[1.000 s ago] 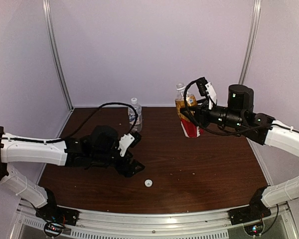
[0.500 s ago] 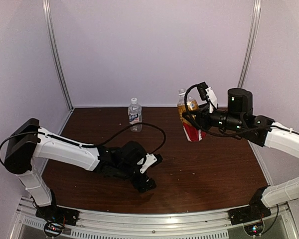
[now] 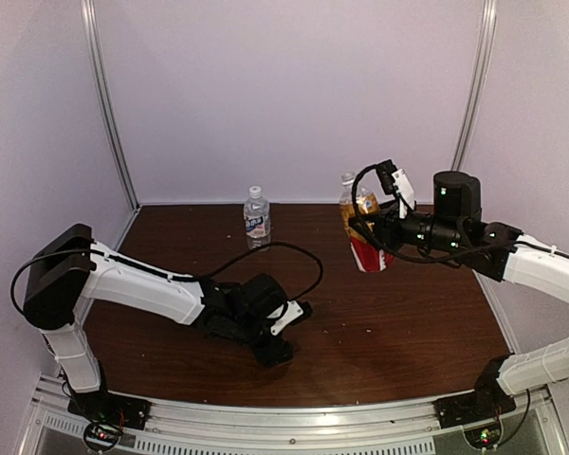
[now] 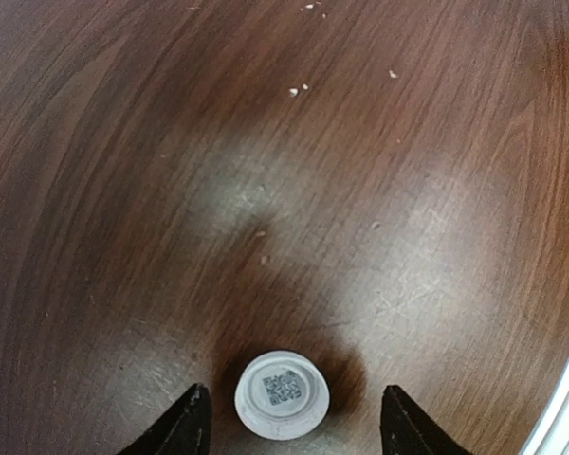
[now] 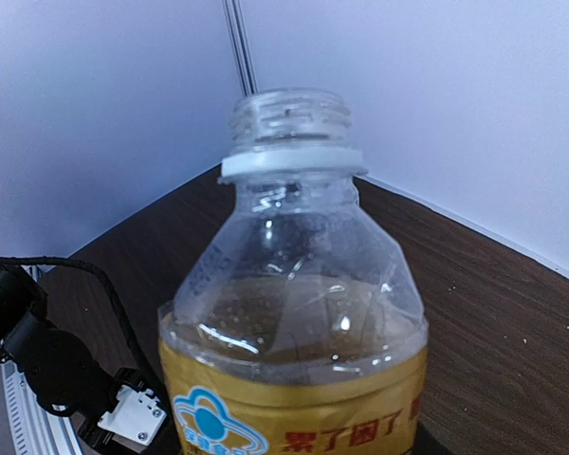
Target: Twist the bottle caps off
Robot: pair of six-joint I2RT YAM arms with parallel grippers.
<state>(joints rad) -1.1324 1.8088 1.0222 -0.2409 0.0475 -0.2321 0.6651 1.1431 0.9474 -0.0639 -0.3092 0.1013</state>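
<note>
A small round white bottle cap (image 4: 282, 393) lies flat on the dark brown wooden tabletop (image 4: 266, 171), close to the bottom edge of the view. Its top side carries a small square printed code. The two black jaws stand apart, one on each side of the cap, and neither one touches it. Some pale crumbs (image 4: 299, 90) lie near the top of the view, well apart from the cap. A light metal edge (image 4: 567, 417) cuts the lower right corner.

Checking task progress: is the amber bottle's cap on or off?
Off. The amber bottle shows bare neck threads in the right wrist view; a white cap lies loose on the table.
</note>
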